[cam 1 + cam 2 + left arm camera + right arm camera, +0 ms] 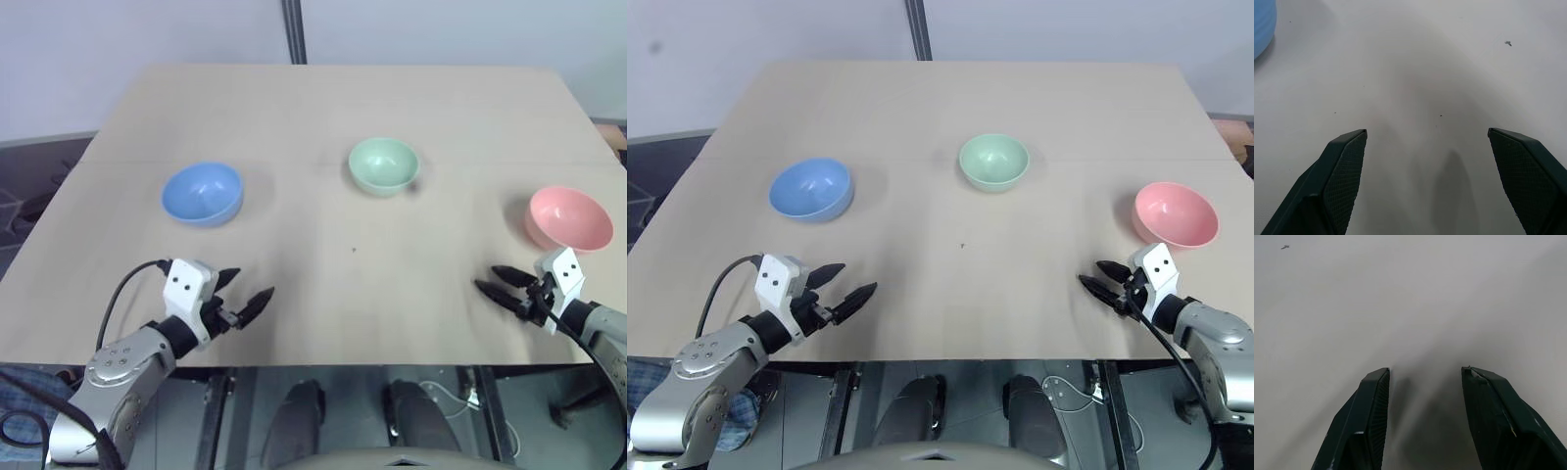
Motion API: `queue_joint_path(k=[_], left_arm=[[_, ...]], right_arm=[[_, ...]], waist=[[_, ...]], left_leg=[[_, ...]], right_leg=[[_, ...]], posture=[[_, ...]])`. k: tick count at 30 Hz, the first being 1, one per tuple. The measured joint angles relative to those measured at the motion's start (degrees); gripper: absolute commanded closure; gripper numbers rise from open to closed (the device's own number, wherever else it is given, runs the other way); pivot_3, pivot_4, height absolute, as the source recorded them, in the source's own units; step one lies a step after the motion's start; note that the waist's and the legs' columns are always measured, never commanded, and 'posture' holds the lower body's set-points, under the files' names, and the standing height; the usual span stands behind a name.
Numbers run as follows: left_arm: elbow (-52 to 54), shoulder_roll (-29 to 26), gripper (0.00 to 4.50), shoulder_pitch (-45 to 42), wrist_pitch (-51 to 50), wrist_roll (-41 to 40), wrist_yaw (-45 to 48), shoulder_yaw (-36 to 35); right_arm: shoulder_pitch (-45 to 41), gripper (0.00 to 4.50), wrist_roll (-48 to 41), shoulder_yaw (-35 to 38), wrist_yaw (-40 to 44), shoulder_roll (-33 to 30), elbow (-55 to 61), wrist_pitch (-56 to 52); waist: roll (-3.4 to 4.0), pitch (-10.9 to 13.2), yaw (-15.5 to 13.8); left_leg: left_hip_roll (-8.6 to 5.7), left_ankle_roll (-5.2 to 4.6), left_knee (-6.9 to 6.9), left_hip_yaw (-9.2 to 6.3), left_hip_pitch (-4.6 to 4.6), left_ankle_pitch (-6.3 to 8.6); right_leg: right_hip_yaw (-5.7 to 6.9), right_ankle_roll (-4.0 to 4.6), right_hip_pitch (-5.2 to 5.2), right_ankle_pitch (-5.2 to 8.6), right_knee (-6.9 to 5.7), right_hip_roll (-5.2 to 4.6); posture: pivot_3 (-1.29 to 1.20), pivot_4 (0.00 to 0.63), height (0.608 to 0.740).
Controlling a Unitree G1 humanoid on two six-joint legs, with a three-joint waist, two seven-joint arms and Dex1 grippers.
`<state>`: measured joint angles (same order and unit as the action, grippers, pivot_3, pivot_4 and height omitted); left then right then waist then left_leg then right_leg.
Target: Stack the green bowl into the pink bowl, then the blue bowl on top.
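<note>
The green bowl (383, 164), smooth pale plastic, sits upright at the far middle of the tan bench (343, 108), the blue bowl (202, 193) well to its left and the pink bowl (569, 217) near the right edge. The left wrist view adds the blue bowl's side and cross-hatched fingers (1342, 171). The left gripper (243, 294) gapes wide and empty; the right gripper (500, 282) is partly open, empty, just near of the pink bowl.

In my left wrist view, the blue bowl (1263, 22) is cut off at the frame's edge, so just a curved sliver of its side shows. A tiny dark speck (1508, 43) on the table (1415, 73) is too small for me to identify.
</note>
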<state>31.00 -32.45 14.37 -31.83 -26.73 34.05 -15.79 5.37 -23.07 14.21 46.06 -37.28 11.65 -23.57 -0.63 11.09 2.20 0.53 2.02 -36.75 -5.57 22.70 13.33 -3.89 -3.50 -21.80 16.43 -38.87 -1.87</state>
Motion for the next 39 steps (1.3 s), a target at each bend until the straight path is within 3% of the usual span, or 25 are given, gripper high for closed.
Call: queue_joint_path(k=[39], left_arm=[[1.57, -0.56, 0.31, 3.30, 2.58, 0.06, 1.19, 0.53]], right_arm=[[-5.46, 2.07, 0.30, -2.52, 3.18, -0.55, -2.50, 1.78]], waist=[[0.00, -0.01, -0.04]], left_leg=[[0.00, 0.00, 0.00, 0.03, -0.01, 0.00]], right_leg=[[-0.02, 0.00, 0.00, 0.00, 0.00, 0.00]], posture=[[0.00, 0.150, 0.740]])
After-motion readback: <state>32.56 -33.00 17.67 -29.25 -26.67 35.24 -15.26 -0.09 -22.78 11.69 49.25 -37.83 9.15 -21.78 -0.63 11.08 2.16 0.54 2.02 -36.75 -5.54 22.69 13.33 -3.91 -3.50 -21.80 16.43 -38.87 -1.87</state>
